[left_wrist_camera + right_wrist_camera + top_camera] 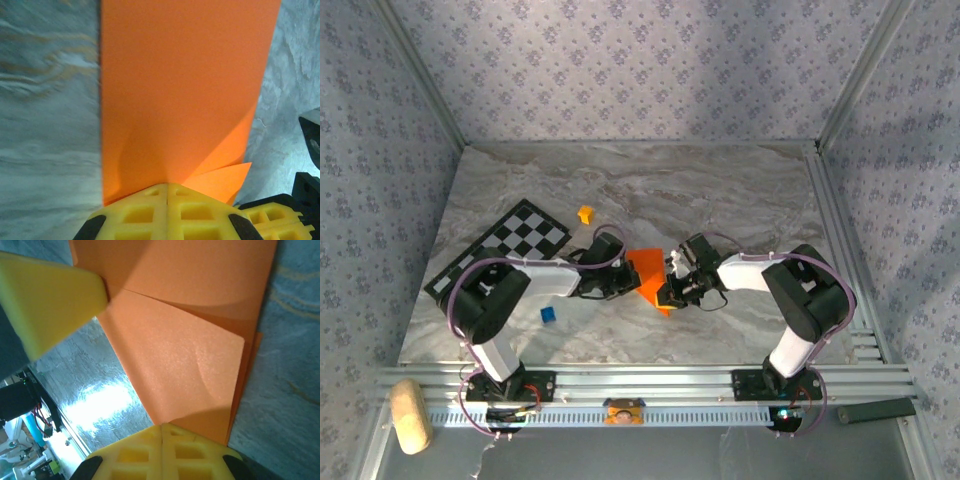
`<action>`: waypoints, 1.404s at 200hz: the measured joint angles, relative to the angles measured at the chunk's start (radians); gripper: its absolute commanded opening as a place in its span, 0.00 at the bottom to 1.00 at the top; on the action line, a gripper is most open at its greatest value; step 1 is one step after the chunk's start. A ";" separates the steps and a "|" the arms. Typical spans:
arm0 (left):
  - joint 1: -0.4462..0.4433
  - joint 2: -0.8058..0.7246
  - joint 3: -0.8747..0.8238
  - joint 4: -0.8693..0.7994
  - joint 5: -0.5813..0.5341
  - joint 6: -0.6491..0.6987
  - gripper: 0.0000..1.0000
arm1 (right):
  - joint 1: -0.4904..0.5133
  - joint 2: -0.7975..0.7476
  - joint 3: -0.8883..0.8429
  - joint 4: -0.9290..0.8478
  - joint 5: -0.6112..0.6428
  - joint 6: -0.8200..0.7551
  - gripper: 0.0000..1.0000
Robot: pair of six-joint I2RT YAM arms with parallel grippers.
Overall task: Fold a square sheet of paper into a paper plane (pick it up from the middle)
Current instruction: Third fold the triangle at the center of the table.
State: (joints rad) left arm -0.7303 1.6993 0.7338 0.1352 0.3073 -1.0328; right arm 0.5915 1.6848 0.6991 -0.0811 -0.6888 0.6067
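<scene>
Found the orange paper at the middle of the top view, between the two arms, on or just above the marbled tabletop. Could not tell whether its lower tip touched the surface. Already creased rather than a flat square: in the right wrist view, a folded flap lying over a second layer, with stacked edges down the right of the frame.

Left end effector pinched tight on the paper's left side. In the left wrist view, yellow fingers pressed together at the bottom of the frame, with the paper rising out of the seam between them. Right end effector likewise clamped on the opposite side, closed at the bottom of its own view with the paper coming out of the seam.

Well apart from the work: a checkered board to the upper left, a small yellow cube above, a blue cube to the lower left.

Judged the step in hand to be a fold carried between two grips, well short of a narrow pointed dart. Called for both grips to travel together, at matched pace, so the thin paper neither tore nor buckled in the middle. Called also for the layered edges to be lined up before any pressing, since a skewed edge would throw off every later crease. Best pressed flat against the tabletop along the intended line, with one side let go only once the other pinned the fold. Main risks, as judged: layers slipping past each other inside a pinch, and a soft, rounded bend instead of a sharp crease.
</scene>
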 measured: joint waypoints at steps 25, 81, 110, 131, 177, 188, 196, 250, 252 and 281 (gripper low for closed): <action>0.034 -0.011 -0.023 0.016 0.016 0.021 0.00 | 0.000 0.000 -0.001 0.006 0.000 0.000 0.00; 0.099 -0.034 -0.042 0.013 0.008 0.057 0.00 | -0.001 0.000 -0.001 0.009 0.001 0.000 0.00; 0.109 -0.051 -0.042 -0.006 -0.013 0.063 0.02 | -0.004 -0.001 -0.003 0.009 -0.001 0.000 0.00; 0.106 -0.093 -0.042 -0.012 -0.035 0.063 0.03 | -0.005 -0.003 -0.005 0.008 -0.001 0.000 0.00; 0.034 -0.145 -0.041 -0.011 -0.042 0.055 0.03 | -0.005 -0.005 -0.006 0.007 0.000 0.000 0.00; 0.013 -0.137 -0.041 -0.008 -0.037 0.051 0.02 | -0.005 -0.006 -0.007 0.007 0.000 0.000 0.00; 0.000 -0.126 -0.041 -0.004 -0.034 0.048 0.02 | -0.005 -0.007 -0.008 0.006 0.001 0.000 0.00; -0.023 -0.036 -0.039 0.009 -0.031 0.037 0.00 | -0.008 -0.010 -0.009 0.003 0.001 0.000 0.00; -0.023 -0.036 -0.038 0.009 -0.031 0.038 0.00 | -0.008 -0.011 -0.009 0.003 0.001 0.000 0.00; -0.023 -0.025 -0.027 0.006 -0.034 0.038 0.00 | -0.008 -0.023 -0.009 -0.005 0.013 0.004 0.00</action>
State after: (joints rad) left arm -0.7528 1.6745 0.7071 0.1417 0.2733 -0.9947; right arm 0.5838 1.6623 0.6899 -0.0864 -0.6762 0.6106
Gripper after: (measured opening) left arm 0.041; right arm 0.052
